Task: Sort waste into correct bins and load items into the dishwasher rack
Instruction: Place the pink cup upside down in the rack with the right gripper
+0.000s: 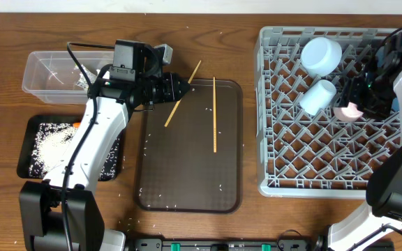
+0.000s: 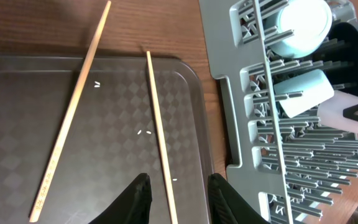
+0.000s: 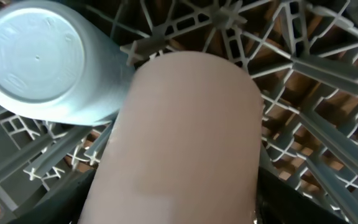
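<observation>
Two wooden chopsticks lie on the dark brown serving tray (image 1: 187, 174), one slanted over its top edge (image 1: 182, 94) and one straight (image 1: 214, 115). My left gripper (image 2: 178, 186) hovers part open well above the tray, and the straight chopstick (image 2: 157, 124) lies below its fingers without touching them. The slanted chopstick (image 2: 73, 112) lies to its left. In the grey dishwasher rack (image 1: 271, 139), my right gripper (image 3: 179, 205) is part open around the pale pink cup (image 3: 185, 137), which is lowered among the pegs. A light-blue cup (image 1: 317, 96) and a small light-blue bowl (image 1: 321, 56) rest beside it.
A large blue bowl (image 2: 353, 56) sits in the rack's far corner. At the left stand the clear tub (image 1: 44, 73) and the black tray (image 1: 30, 150) holding white rice (image 1: 51, 143). Stray rice grains dot the serving tray and table.
</observation>
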### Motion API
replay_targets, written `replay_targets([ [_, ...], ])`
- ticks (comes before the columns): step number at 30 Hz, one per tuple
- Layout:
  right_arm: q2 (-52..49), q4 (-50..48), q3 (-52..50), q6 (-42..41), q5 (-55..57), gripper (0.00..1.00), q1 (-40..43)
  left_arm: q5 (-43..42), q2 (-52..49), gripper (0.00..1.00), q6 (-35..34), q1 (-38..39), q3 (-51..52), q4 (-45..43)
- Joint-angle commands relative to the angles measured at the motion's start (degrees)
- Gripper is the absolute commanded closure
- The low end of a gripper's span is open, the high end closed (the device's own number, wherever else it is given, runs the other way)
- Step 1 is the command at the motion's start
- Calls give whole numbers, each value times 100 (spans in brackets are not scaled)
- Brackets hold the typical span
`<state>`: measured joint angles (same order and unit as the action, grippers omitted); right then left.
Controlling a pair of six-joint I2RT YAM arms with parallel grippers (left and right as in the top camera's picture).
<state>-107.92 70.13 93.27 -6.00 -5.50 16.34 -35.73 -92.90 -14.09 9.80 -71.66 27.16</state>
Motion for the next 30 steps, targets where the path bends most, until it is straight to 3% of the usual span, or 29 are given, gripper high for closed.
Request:
replay_targets([
  [1,-111,-216,11,46,-483,32,9,42,-13,68,96,-9,-7,72],
  [8,-107,-52,48,225,-1088,33,-63,42,-13,68,94,-9,-7,109],
  [19,-107,245,48,236,-949,32,-511,42,-13,68,96,-9,-7,120],
  [30,-107,44,177,219,-929,32,-236,44,-13,69,96,-9,-4,199],
])
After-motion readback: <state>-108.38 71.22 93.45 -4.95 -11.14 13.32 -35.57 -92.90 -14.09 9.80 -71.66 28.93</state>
